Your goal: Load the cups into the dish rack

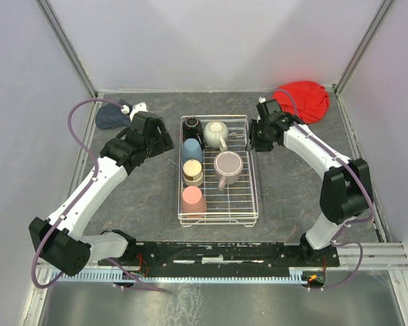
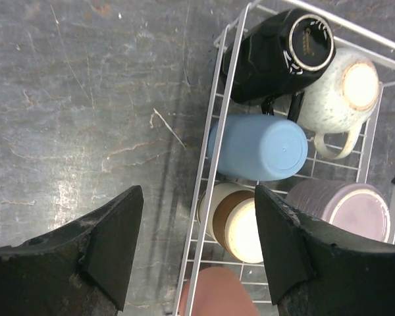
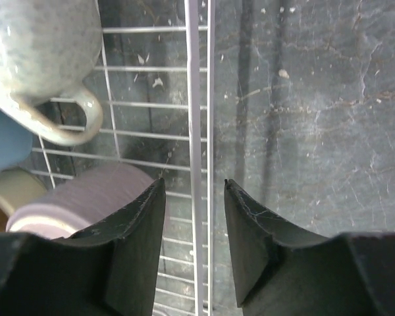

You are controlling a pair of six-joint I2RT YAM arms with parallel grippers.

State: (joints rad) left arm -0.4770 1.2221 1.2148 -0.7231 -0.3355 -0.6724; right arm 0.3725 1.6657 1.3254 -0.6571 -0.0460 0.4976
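Note:
The white wire dish rack [image 1: 218, 222] holds all the cups I see: a black mug [image 1: 192, 126], a cream mug [image 1: 216, 132], a blue tumbler [image 1: 192, 150], a cream-and-brown tumbler [image 1: 192, 171], a mauve mug [image 1: 228, 167] and a salmon tumbler [image 1: 193, 200]. My left gripper [image 1: 167, 142] hovers at the rack's left rail [image 2: 210, 171]. It is open and empty [image 2: 197, 197], held high over the table, just left of the rack. My right gripper [image 1: 256, 142] is open [image 3: 194, 187] with the rack's right rail [image 3: 196, 99] running between its fingers, untouched. The mauve mug [image 3: 85, 197] lies beside it.
A red cloth [image 1: 303, 100] lies at the back right corner. A dark blue cloth [image 1: 111, 118] sits at the back left, just behind the left arm. Grey walls enclose the dark table on three sides.

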